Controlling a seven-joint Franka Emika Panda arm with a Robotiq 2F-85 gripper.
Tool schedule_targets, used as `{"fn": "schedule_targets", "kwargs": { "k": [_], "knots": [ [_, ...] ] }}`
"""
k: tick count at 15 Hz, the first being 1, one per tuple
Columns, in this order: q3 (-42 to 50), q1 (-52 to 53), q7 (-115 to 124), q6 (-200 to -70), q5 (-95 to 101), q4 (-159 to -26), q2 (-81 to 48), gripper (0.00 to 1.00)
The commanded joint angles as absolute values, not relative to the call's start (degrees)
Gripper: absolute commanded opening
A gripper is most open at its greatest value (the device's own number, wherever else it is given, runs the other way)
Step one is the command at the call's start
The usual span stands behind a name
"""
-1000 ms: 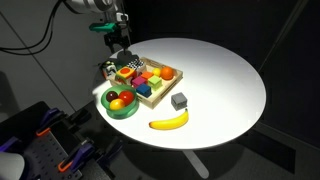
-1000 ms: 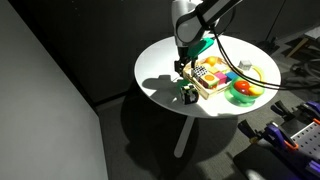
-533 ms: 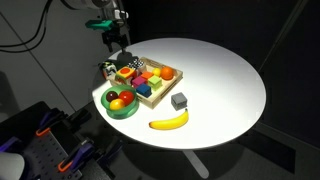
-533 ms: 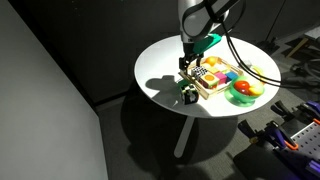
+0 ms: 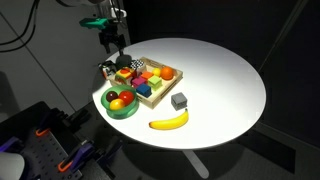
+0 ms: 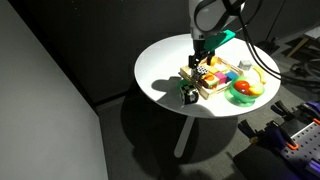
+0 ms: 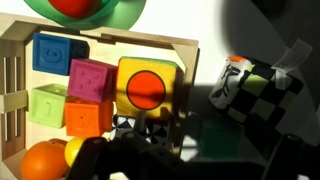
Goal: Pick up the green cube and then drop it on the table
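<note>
The green cube (image 6: 189,97) sits on the white round table (image 6: 165,65) near its edge, beside the wooden tray. In the wrist view it is a dark green square in shadow (image 7: 205,132), below and between my fingers. My gripper (image 6: 200,57) hangs above it and slightly toward the tray, and it also shows in an exterior view (image 5: 116,47). In the wrist view the gripper (image 7: 195,152) looks open and holds nothing.
A wooden tray (image 5: 160,92) holds several coloured blocks. A green bowl (image 5: 120,106) with fruit stands next to it. A dark grey cube (image 5: 179,100) and a banana (image 5: 168,122) lie nearer the middle. A black-and-white checkered object (image 7: 262,90) lies by the cube.
My gripper has risen and drifted sideways away from the table edge. The green cube has stayed where it was on the table.
</note>
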State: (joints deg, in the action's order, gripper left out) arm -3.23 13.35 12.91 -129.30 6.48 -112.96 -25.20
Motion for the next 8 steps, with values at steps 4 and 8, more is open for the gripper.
{"fn": "schedule_targets", "kwargs": {
  "k": [4, 8],
  "knots": [
    [-4.4, 9.9, 11.4, -132.3, 1.3, -123.3, -16.2, 1.00],
    [-4.7, 7.9, 9.4, -137.3, -3.7, -129.0, -12.1, 1.00]
  ]
}}
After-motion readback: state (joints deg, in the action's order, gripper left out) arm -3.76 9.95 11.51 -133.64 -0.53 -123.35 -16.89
